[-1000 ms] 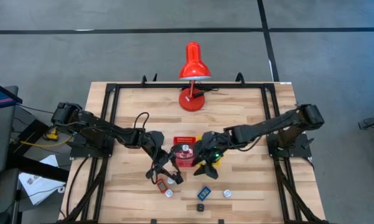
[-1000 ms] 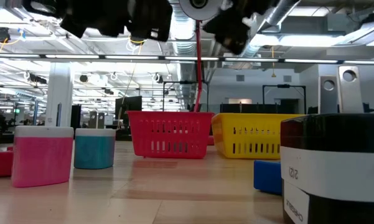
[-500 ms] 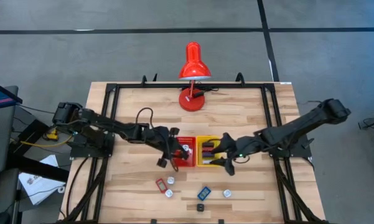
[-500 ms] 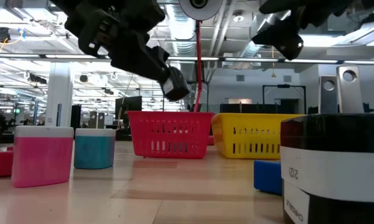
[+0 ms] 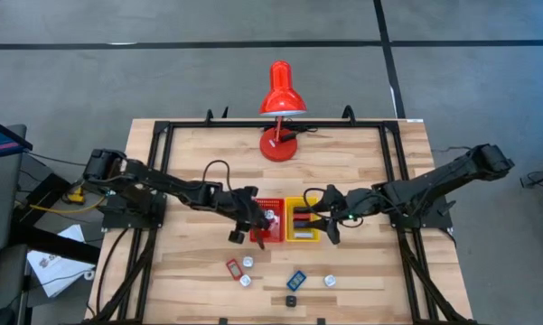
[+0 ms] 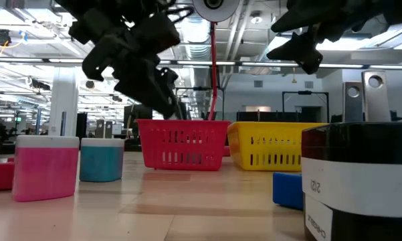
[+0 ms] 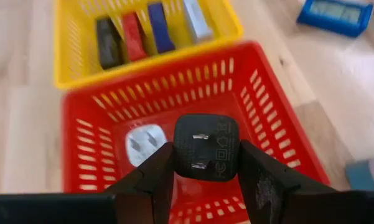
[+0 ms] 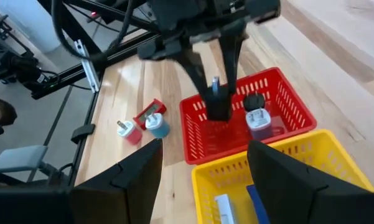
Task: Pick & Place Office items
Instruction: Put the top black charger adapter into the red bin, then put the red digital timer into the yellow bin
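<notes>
My left gripper [image 7: 205, 163] is pinching a black plug adapter [image 7: 206, 147] btwn its fingers [image 7: 154, 177], holding it over the red basket [image 5: 267, 220] near the table's [image 5: 361, 167] middle. In the left wrist view the adapter's metal prongs are facing the camera, and a white adapter [image 7: 144, 143] is lying on the basket floor below it. The right wrist view is showing a second black piece [image 8: 254, 101] in the same basket, next to that white one.

My right gripper [image 5: 329, 219] is hovering at the yellow basket [image 5: 300, 222], which is sitting right beside the red one on the side toward the table's right edge. Its fingers [image 8: 134, 177] are spread wide w/ nothing btwn them. Four flat bars are lying side by side in the yellow basket: black [image 7: 107, 41], red [image 7: 134, 35], blue [image 7: 160, 27], grey [image 7: 196, 19].

Loose items are sitting toward the table's front edge: a red flat piece [image 5: 233, 268], a small blue cap [image 5: 248, 262] touching or nearly touching it, a white-and-pink knob [image 5: 244, 280], a blue rectangle [image 5: 296, 280], a white knob [image 5: 329, 281], and a black cube [image 5: 291, 301] closest to the front edge.

A red desk lamp [image 5: 280, 106] is standing at the table's back edge, well apart from both baskets.
</notes>
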Tool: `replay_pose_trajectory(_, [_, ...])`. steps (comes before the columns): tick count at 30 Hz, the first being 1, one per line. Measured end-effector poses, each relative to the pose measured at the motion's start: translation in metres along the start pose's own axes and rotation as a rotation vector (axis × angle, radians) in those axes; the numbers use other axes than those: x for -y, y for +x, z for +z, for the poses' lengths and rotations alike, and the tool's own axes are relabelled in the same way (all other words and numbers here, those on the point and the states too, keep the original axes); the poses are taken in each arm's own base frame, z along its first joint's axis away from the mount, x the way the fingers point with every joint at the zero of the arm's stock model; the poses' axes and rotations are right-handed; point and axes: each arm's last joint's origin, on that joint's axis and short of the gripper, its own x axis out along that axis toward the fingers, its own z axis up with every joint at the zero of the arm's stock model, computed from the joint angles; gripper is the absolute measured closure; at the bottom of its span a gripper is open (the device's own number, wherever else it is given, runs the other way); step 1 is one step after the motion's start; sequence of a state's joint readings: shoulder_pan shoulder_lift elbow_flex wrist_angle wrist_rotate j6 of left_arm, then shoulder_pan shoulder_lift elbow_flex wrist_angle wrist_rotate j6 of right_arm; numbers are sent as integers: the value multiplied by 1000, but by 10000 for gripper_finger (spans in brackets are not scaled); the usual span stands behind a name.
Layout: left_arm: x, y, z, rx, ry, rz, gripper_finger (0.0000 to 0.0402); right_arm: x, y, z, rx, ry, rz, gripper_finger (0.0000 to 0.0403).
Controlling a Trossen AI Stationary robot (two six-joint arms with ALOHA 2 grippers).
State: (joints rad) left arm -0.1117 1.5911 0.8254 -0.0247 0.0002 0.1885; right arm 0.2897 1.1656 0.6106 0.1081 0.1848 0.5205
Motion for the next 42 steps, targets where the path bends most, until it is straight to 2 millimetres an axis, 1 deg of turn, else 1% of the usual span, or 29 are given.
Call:
replay_pose_trajectory(3, [-1,8,0,-28,-8,-3,263,0,0,0,0,0,0,175])
replay_pose_trajectory(5, [-1,12,4,-34,-7,-4,261,-1,0,-1,-4,-2,2,175])
replay_pose_trajectory(8, [-2,13,6,-79,-10,-1,256,-1,1,-2,-8,-3,2,175])
replay_pose_trajectory(10, [-2,12,2,-119,-10,7,253,-1,1,-2,-11,-4,2,175])
replay_pose_trajectory(14, [-1,12,0,-145,-18,12,252,-1,1,-2,-14,-4,2,175])
replay_pose_trajectory(18, [-1,13,-1,-149,-19,12,249,-1,1,-2,-13,-4,2,175])
replay_pose_trajectory(28, [-1,13,-1,-148,-34,13,220,-1,1,-2,-13,-3,2,175])
replay_pose_trajectory(38, [-1,13,0,-137,-31,14,224,-1,1,-2,-17,-3,1,175])
replay_pose_trajectory(42, [-2,4,5,-110,-11,18,224,-1,1,-3,-19,-3,0,175])
